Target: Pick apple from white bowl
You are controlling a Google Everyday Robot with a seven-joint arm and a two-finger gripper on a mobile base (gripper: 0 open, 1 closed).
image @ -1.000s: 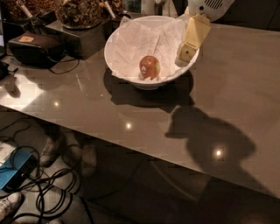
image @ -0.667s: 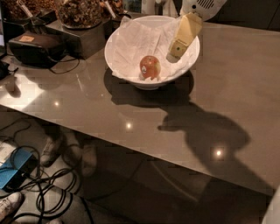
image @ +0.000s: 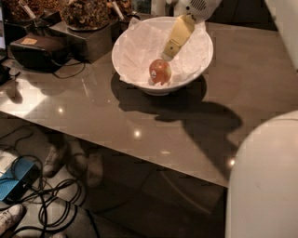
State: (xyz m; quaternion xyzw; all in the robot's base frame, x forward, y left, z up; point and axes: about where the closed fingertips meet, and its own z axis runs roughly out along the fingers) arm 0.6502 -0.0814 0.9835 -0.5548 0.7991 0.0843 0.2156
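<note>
The small red-orange apple [image: 159,71] lies near the front of the white bowl [image: 134,42], on crinkled white paper. The bowl stands on the brown table at the top centre of the camera view. My gripper [image: 168,52], pale yellow under a white wrist, reaches down from the top edge into the bowl. Its tip hangs just above and slightly to the right of the apple, close to it but apart from it. It holds nothing that I can see.
Dark containers of brown snacks [image: 84,14] stand left of the bowl, with a black device [image: 39,51] and its cable beside them. A white robot part [image: 265,186] fills the bottom right. Cables [image: 42,200] and shoes lie on the floor below the table's front edge.
The gripper has moved left and down inside the bowl, from its right rim to just above the apple. The white robot part has come into view at bottom right.
</note>
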